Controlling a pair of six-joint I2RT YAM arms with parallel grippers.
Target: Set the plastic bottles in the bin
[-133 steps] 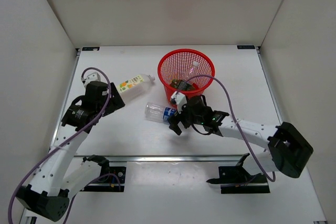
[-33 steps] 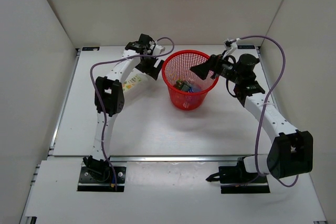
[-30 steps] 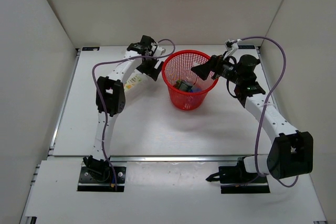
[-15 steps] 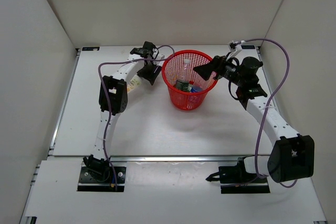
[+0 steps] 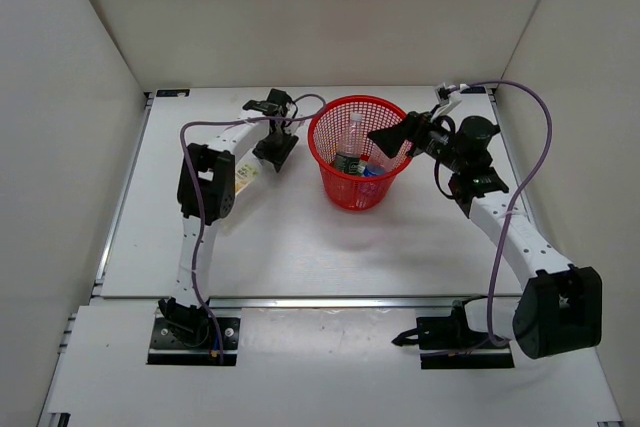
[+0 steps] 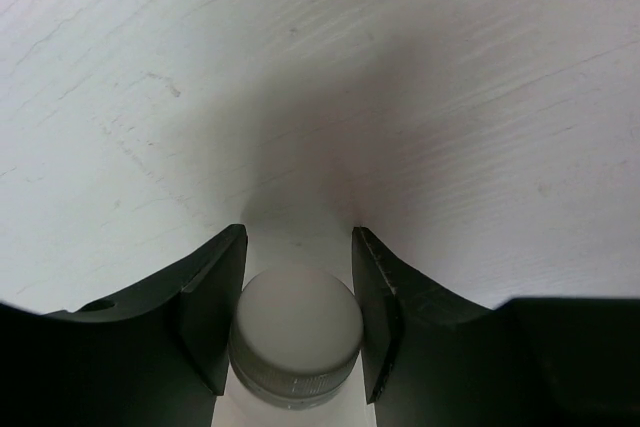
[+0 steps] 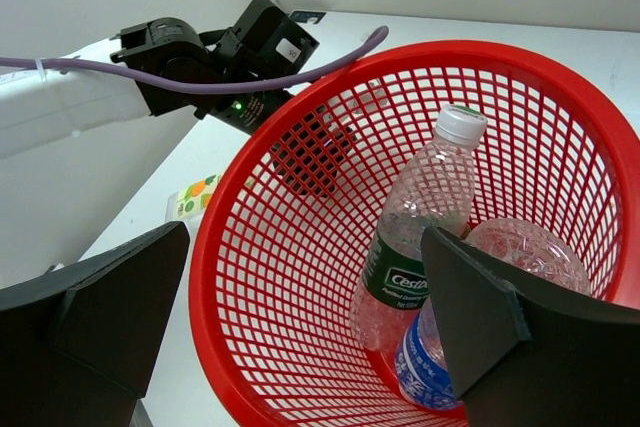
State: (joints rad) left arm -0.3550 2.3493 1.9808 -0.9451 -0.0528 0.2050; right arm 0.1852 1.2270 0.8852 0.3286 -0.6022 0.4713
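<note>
Red bin (image 5: 350, 192), 2 plastic bottles (image 7: 420, 217) inside it, white fruit-print bottle (image 7: 192, 197) lying left of bin, left claw (image 6: 299, 237) straddling its cap (image 6: 295, 332), grip unclear, right claw (image 5: 385, 135) spread wide over bin.

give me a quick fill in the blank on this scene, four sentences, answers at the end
1. The left gripper has its jaws on either side of the white bottle at its ___.
2. The right gripper hangs over the basket with its jaws ___.
3. The bottle leaning upright in the basket has a dark ___ label.
4. The bottle lying beside it in the basket has a ___ label.

Missing words: cap; open; green; blue
</note>
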